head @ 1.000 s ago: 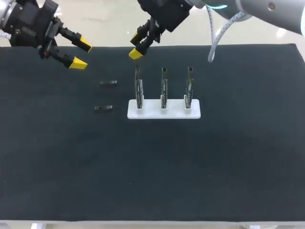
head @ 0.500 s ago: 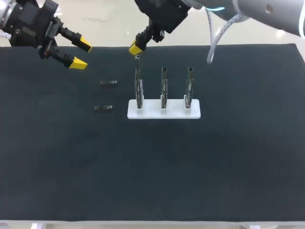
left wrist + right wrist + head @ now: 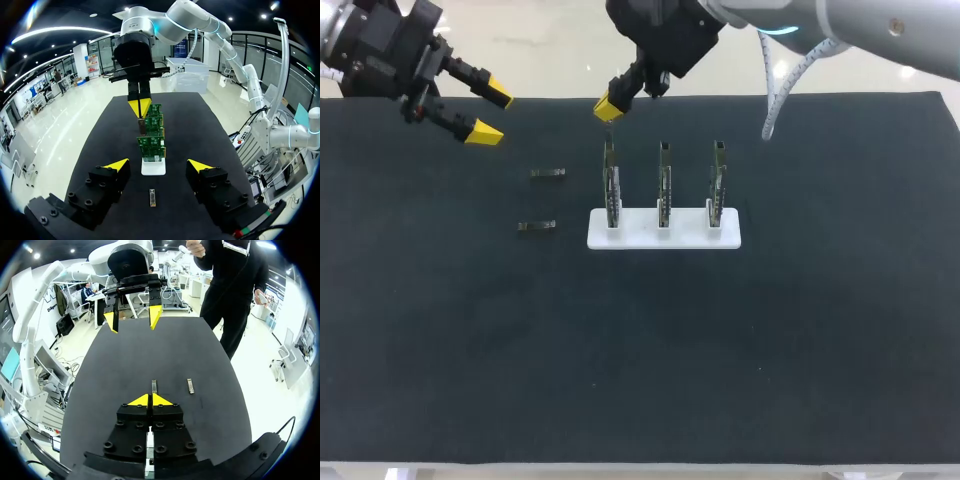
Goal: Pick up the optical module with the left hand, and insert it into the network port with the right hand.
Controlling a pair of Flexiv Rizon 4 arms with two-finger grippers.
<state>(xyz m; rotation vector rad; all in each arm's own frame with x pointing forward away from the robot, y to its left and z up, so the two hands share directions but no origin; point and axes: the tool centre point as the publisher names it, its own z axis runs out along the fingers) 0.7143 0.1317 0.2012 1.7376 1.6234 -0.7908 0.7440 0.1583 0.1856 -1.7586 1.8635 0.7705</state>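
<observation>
**Two Metal Pieces Are Left on the Black Table**

A black table [image 3: 820, 330] is seen from above, and its dark top is flat and plain. A white stand [image 3: 663, 240] is set near the middle of it. Three green boards [image 3: 663, 185] are held upright in the stand, side by side in a row.

Two small metal pieces are laid flat on the table to the left of the stand. The far metal piece [image 3: 548, 173] is placed near the top of the left board. The near metal piece [image 3: 536, 227] is placed beside the left end of the stand. Neither piece is touched by anything.

The left gripper [image 3: 492, 115] is held up over the far left part of the table, well apart from both pieces. Its two yellow fingers are spread wide, and nothing is held between them.

The right gripper [image 3: 610, 107] is held up by the far edge, just behind the left board. Its yellow fingers are pressed tight together. Whether something thin is pinched there cannot be told.

Since a second ago, the right gripper has hardly been moved. The left gripper, the pieces and the stand have not been moved.
</observation>
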